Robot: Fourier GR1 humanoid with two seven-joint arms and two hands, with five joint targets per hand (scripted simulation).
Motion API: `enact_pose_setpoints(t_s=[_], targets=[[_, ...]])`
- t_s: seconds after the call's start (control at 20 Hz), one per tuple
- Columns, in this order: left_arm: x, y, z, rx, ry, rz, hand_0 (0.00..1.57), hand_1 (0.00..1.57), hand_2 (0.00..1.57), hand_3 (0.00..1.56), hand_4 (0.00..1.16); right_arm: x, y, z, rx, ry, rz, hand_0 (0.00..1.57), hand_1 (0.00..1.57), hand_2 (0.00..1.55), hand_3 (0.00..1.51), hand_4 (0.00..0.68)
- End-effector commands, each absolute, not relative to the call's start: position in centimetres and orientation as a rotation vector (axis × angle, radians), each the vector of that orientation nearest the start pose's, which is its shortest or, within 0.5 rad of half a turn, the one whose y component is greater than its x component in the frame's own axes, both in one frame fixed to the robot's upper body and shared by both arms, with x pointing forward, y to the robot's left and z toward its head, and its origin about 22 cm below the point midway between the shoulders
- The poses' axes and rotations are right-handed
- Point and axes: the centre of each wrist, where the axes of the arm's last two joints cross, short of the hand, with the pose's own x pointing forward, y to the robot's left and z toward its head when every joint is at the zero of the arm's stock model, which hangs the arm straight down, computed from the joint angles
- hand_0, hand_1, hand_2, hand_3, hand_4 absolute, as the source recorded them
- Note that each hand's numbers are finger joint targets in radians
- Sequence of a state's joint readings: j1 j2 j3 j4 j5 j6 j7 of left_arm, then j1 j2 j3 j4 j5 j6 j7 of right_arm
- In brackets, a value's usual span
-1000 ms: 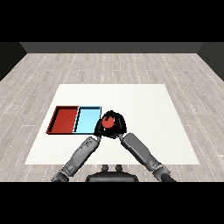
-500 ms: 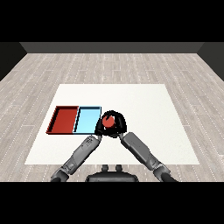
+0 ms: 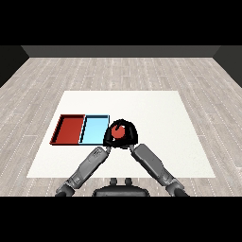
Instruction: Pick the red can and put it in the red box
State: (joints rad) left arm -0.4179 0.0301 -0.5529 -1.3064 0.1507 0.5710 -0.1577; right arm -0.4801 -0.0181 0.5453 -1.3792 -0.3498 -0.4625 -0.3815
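The right hand (image 3: 126, 133) grasps the red can (image 3: 118, 132) at frame centre, apparently unmoved since a second ago, just right of the light blue tray (image 3: 94, 130); the red tray (image 3: 69, 129) lies farther left.

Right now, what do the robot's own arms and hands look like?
Two grey forearms, built from rounded, jointed segments, come in from the lower corners. The left forearm and right forearm each end in a black robot hand: left robot hand, right robot hand. No cables are visible.
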Motion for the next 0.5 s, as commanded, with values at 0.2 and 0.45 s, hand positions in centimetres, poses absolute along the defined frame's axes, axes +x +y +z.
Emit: enact_pose_setpoints(t_s=[0.2, 0.45], targets=[[28.6, 5.7, 3.2, -0.106, -1.822, -0.129, 1.57, 1.57, 1.57, 1.49, 1.14, 28.5, -5.8, 6.5, 0.464, -2.007, 0.08, 0.0, 0.0, 0.0, 0.0, 0.0], [29.9, 7.0, 4.4, -0.081, -1.808, -0.13, 1.57, 1.57, 1.57, 1.49, 1.15, 28.3, -7.2, 7.4, 0.444, -2.029, 0.071, 0.0, 0.0, 0.0, 0.0, 0.0]])
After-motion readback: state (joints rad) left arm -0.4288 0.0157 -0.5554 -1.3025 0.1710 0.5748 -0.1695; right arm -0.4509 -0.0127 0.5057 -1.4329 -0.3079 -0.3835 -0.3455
